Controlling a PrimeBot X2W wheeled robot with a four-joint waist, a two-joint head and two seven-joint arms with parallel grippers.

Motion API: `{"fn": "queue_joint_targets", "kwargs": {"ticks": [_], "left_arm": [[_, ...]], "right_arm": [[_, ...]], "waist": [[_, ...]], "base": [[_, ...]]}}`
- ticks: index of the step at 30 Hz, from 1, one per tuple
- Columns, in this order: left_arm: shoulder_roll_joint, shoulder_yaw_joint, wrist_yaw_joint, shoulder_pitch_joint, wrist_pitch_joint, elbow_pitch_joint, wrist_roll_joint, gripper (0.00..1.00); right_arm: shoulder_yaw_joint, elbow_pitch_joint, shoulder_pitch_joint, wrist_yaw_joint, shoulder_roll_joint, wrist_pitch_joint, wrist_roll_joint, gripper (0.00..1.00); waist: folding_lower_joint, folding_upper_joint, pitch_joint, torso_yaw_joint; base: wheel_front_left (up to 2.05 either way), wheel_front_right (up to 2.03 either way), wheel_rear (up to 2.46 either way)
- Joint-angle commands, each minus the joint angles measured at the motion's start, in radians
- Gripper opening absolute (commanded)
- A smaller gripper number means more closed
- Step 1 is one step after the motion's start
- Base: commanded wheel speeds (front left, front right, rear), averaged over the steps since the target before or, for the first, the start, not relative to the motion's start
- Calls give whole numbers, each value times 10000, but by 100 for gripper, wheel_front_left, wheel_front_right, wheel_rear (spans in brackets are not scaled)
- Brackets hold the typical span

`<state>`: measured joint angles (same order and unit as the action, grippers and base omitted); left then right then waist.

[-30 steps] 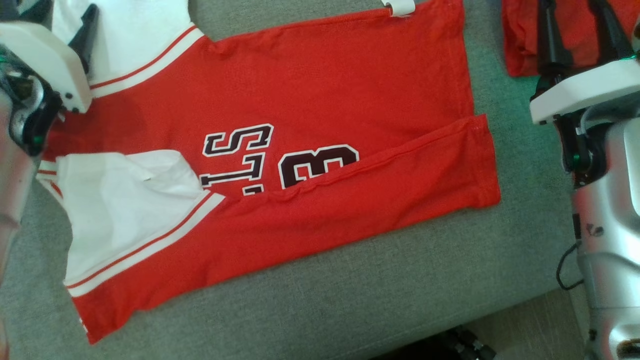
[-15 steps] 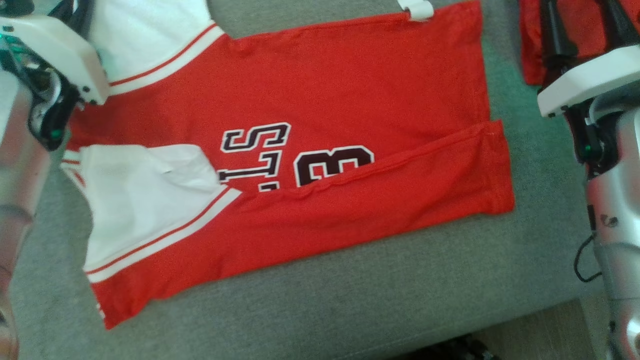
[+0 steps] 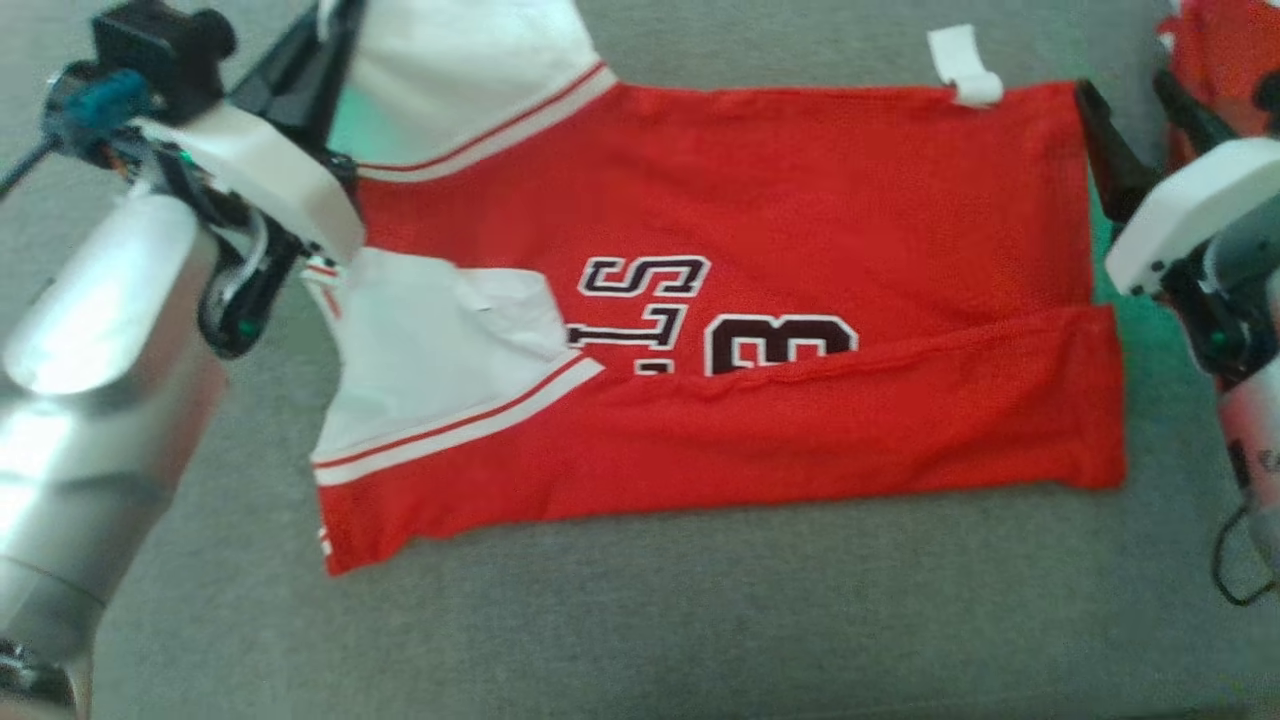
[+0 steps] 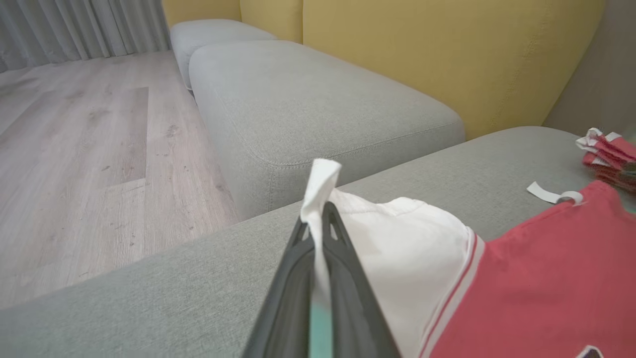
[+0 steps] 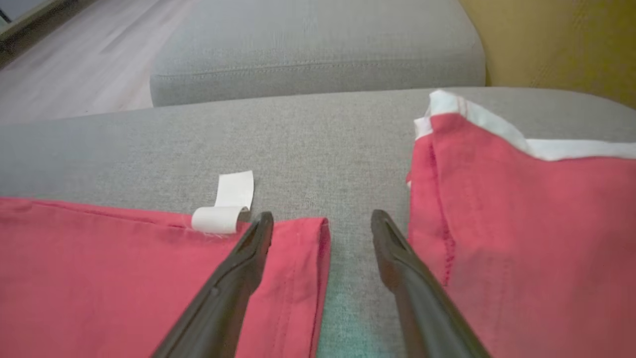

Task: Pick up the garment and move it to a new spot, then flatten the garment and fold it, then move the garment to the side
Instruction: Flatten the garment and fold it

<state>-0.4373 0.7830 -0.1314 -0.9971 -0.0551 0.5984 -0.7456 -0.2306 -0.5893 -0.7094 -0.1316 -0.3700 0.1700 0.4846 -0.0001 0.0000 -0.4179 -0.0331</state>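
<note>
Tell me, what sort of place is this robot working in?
Most likely a living room, or a mock-up of one: the red jersey lies on a grey upholstered sofa seat with yellow back cushions, beside a wood-plank floor and grey curtains.

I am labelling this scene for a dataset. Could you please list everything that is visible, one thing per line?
jersey: one, red with white sleeves, spread on the seat cushion
label: one, white, at the jersey's far edge
second garment: one, red with white trim, right of the jersey
seat cushion: one, grey, under both garments
second cushion: one, grey, beyond the seat cushion
backrest: one, yellow, behind the cushions
floor: one, pale wood, beside the cushions
curtain: one, grey, beyond the floor
left hand: one, dark fingers, shut on the jersey's white sleeve
right hand: one, dark fingers, open over the jersey's hem corner
</note>
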Motion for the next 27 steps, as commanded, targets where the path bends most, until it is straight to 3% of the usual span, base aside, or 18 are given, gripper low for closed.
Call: {"fn": "queue_joint_targets", "kwargs": {"ticks": [1,17,18,19,20,27], "left_arm": [[-455,-245,112,-204,-30,-518,-19,0],[-832,13,815,481,709,-2956,-57,0],[-859,15,844,477,729,-2991,-45,0],[-882,10,871,481,747,-3007,-47,0],[-910,-1,892,489,753,-3004,-56,0],[-1152,-350,1162,403,505,-2545,-139,0]], "right_arm": [[-169,88,-216,9,-324,76,142,100],[-1780,-2082,-1287,9,-939,1035,1184,100],[-1938,-2157,-1343,9,-976,1092,1224,73],[-2088,-2207,-1404,9,-1013,1094,1244,7],[-2211,-2232,-1477,9,-1048,1043,1276,0],[-2445,-2185,-2244,9,-1010,141,1888,0]], "waist": [[1,0,136,381],[1,0,-401,1090],[1,0,-429,1086],[1,0,-447,1079],[1,0,-460,1060],[1,0,-419,756]], "base": [[0,0,0],[0,0,0],[0,0,0],[0,0,0],[0,0,0],[0,0,0]]}}
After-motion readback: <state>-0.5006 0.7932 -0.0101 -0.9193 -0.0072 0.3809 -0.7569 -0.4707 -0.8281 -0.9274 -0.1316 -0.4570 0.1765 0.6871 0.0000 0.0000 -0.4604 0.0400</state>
